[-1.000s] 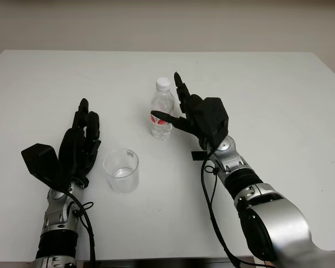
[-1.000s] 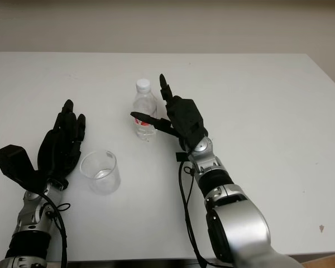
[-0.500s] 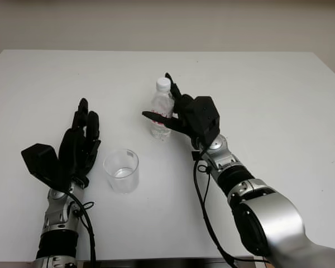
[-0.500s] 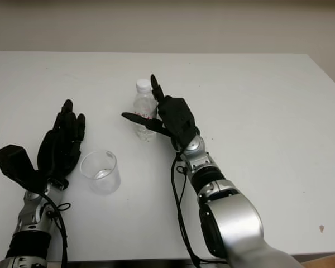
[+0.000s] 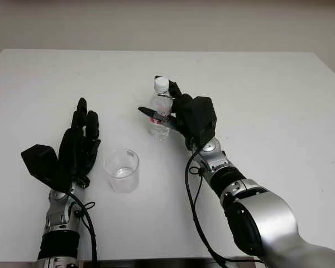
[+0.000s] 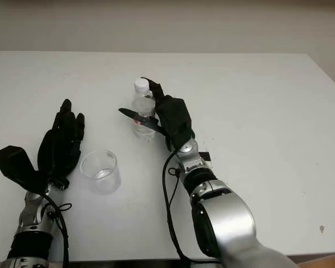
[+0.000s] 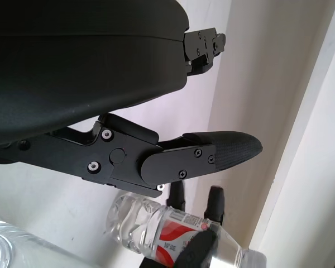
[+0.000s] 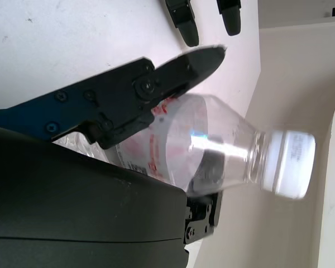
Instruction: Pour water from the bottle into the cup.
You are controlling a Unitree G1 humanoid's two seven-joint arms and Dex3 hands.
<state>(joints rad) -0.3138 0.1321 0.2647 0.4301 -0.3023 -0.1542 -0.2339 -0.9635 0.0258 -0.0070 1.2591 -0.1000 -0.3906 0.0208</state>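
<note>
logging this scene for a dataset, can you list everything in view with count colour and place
bottle: 1, clear plastic with a white cap and red label, upright near the middle of the table, cap on
cup: 1, clear, upright on the table nearer the robot than the bottle, between the two hands
table: 1, white, under everything
wall: 1, beige, beyond the table's far edge
left hand: 1, black, open, beside the cup on its left
right hand: 1, black, fingers starting to close around the bottle from its right side, thumb across the red label
</note>
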